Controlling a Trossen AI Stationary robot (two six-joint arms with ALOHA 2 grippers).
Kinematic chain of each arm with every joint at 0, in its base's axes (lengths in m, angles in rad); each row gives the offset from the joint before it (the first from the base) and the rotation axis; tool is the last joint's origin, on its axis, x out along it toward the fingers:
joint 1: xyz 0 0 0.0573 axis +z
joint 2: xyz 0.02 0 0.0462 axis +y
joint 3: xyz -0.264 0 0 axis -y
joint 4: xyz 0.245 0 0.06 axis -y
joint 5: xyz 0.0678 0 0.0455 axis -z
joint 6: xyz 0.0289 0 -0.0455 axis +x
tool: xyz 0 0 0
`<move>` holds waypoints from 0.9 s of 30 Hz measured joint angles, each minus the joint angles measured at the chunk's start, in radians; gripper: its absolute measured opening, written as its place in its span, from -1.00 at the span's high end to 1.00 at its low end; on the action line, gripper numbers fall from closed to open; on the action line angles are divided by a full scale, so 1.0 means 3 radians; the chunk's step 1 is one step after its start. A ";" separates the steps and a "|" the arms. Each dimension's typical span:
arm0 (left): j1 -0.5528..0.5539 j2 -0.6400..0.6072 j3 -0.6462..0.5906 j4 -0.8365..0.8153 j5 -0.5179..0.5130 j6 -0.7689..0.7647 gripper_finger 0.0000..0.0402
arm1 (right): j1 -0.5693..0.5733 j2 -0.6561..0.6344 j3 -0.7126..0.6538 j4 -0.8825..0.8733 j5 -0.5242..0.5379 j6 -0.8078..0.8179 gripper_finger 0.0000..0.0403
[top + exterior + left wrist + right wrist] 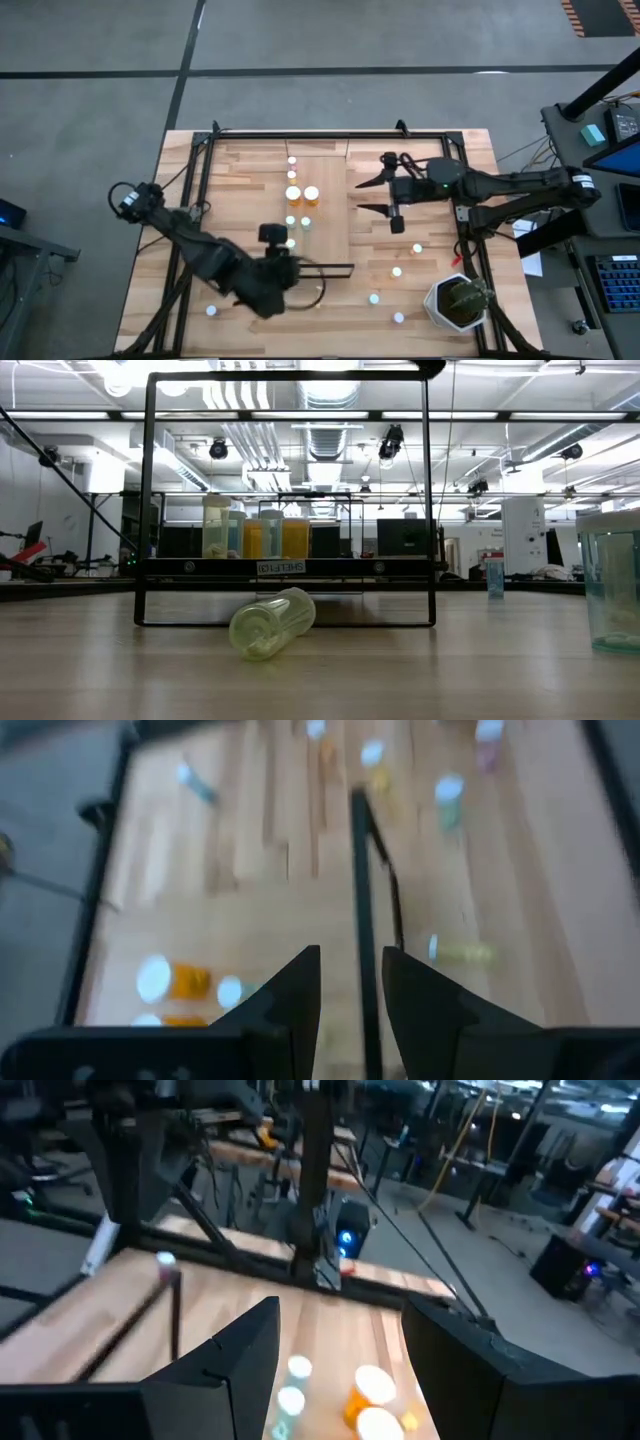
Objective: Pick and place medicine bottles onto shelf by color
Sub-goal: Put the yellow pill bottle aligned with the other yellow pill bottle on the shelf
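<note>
We judge the chief risk to be the right gripper point(375, 196), jaws wide and empty beside the shelf point(325, 215), knocking the orange bottles point(302, 195) standing there, while the left gripper point(352, 982), partly open, holds nothing.

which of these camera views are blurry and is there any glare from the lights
Left wrist view: smeared throughout, the bottles soft blobs, only the left gripper roughly defined. Right wrist view: blurred too, the orange bottle fuzzy. Low view: sharp on the fallen bottle, ceiling lights blown out bright. High view: evenly lit, no strong glare.
</note>
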State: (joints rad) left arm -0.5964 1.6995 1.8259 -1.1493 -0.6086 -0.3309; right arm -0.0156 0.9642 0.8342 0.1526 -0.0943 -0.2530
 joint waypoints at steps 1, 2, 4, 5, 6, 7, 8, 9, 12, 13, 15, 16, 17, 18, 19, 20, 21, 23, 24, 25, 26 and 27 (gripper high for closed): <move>-0.0060 -0.0001 0.0000 0.0089 -0.0096 0.0025 0.54 | 0.0035 -0.0023 0.0037 -0.0022 0.0003 0.0036 0.00; -0.0124 -0.0001 -0.0001 0.0173 -0.0178 0.0078 0.54 | 0.0072 -0.0030 0.0095 -0.0042 0.0005 0.0091 0.00; -0.0230 -0.0001 -0.0060 0.0444 -0.0319 0.0276 0.54 | 0.0157 -0.0032 0.0241 -0.0186 0.0015 0.0170 0.00; -0.0268 -0.0002 -0.0128 0.0658 -0.0352 0.0421 0.54 | 0.0207 -0.0025 0.0335 -0.0319 0.0015 0.0180 0.00; -0.0300 -0.0003 -0.0215 0.0871 -0.0356 0.0569 0.54 | 0.0272 -0.0012 0.0443 -0.0487 0.0016 0.0178 0.00; -0.0330 -0.0005 -0.0306 0.1048 -0.0352 0.0702 0.54 | 0.0342 0.0008 0.0559 -0.0667 0.0016 0.0173 0.00; -0.0356 -0.0006 -0.0400 0.1218 -0.0348 0.0819 0.54 | 0.0420 0.0025 0.0677 -0.0861 0.0016 0.0168 0.00; -0.0369 -0.0007 -0.0492 0.1414 -0.0344 0.0912 0.54 | 0.0501 0.0042 0.0791 -0.1046 0.0016 0.0156 0.00; -0.0371 -0.0027 -0.0723 0.1914 -0.0349 0.0951 0.54 | 0.0763 0.0078 0.1094 -0.1495 0.0130 0.0178 0.00; -0.0368 -0.0030 -0.0774 0.2006 -0.0349 0.0882 0.54 | 0.0854 0.0084 0.1171 -0.1619 0.0221 0.0219 0.00; -0.0368 -0.0026 -0.0831 0.2052 -0.0325 0.0586 0.54 | 0.1048 0.0087 0.1272 -0.1811 0.0408 0.0290 0.00; -0.0367 -0.0022 -0.0846 0.2054 -0.0259 0.0390 0.54 | 0.1146 0.0086 0.1287 -0.1871 0.0499 0.0327 0.00; -0.0366 -0.0022 -0.0861 0.2063 -0.0165 0.0161 0.54 | 0.1246 0.0084 0.1291 -0.1916 0.0591 0.0352 0.00; -0.0366 -0.0022 -0.0870 0.2061 -0.0066 -0.0084 0.54 | 0.1334 0.0084 0.1291 -0.1956 0.0700 0.0380 0.00; -0.0368 -0.0022 -0.0872 0.2057 0.0033 -0.0385 0.54 | 0.1424 0.0084 0.1286 -0.1985 0.0810 0.0411 0.00; -0.0366 -0.0022 -0.0872 0.2062 0.0123 -0.0742 0.54 | 0.1509 0.0081 0.1272 -0.2001 0.0917 0.0420 0.00; -0.0368 -0.0020 -0.0873 0.2062 0.0212 -0.1074 0.54 | 0.1588 0.0078 0.1258 -0.2005 0.1021 0.0417 0.00; -0.0379 0.0021 -0.0871 0.2074 0.0386 -0.1705 0.54 | 0.1716 0.0077 0.1253 -0.1977 0.1166 0.0395 0.00; -0.0399 0.0056 -0.0870 0.2084 0.0435 -0.1977 0.54 | 0.1762 0.0084 0.1253 -0.1958 0.1211 0.0383 0.00; -0.0423 0.0099 -0.0872 0.2071 0.0446 -0.2212 0.55 | 0.1799 0.0086 0.1253 -0.1951 0.1231 0.0380 0.00; -0.0446 0.0149 -0.0873 0.2056 0.0451 -0.2439 0.57 | 0.1832 0.0087 0.1253 -0.1953 0.1244 0.0376 0.00; -0.0463 0.0193 -0.0875 0.2049 0.0466 -0.2675 0.59 | 0.1862 0.0088 0.1250 -0.1951 0.1250 0.0372 0.00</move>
State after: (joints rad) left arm -0.7354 1.7573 1.5635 -0.5346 -0.4690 -1.1333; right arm 0.5430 0.9905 1.2092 -0.4326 0.2807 -0.1413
